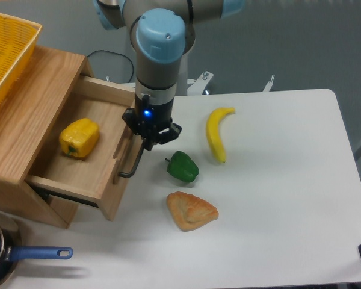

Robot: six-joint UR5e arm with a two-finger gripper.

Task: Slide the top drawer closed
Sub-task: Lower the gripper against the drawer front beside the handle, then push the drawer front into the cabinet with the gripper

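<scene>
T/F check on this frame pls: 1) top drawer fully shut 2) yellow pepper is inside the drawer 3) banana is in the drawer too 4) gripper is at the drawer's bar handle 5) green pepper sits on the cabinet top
1) The top drawer is fully shut. False: it stands partly open, with its inside showing.
2) A yellow pepper lies inside the drawer. True.
3) The banana is in the drawer too. False: it lies on the white table, right of the gripper.
4) The gripper is at the drawer's black bar handle. True: it sits at the handle's upper end.
5) The green pepper sits on the cabinet top. False: it is on the table, above the pastry in the picture.
</scene>
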